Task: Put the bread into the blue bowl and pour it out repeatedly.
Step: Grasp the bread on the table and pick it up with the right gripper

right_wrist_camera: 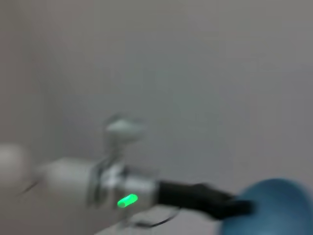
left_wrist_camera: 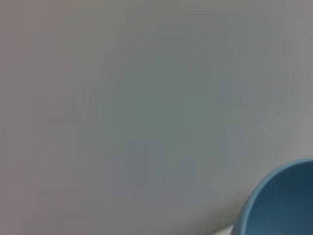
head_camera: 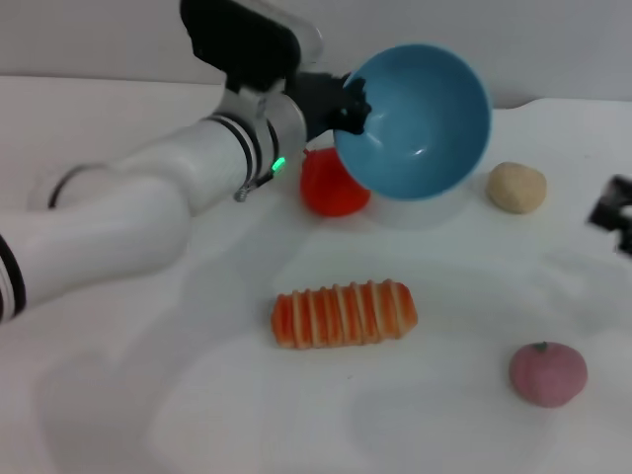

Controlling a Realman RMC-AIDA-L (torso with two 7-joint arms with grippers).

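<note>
The blue bowl (head_camera: 420, 118) is held in the air above the back of the table, tipped on its side with its empty inside facing me. My left gripper (head_camera: 350, 109) is shut on the bowl's left rim. The bowl also shows in the left wrist view (left_wrist_camera: 281, 203) and in the right wrist view (right_wrist_camera: 271, 208). The bread (head_camera: 344, 313), golden-brown with ridges, lies flat on the white table in front of the bowl. My right gripper (head_camera: 614, 212) is at the right edge of the head view, above the table.
A red tomato-like object (head_camera: 331, 186) sits just under and behind the bowl's lower left rim. A beige ball (head_camera: 516, 187) lies right of the bowl. A pink round fruit (head_camera: 547, 373) lies at the front right. My left arm (head_camera: 128, 212) spans the left half.
</note>
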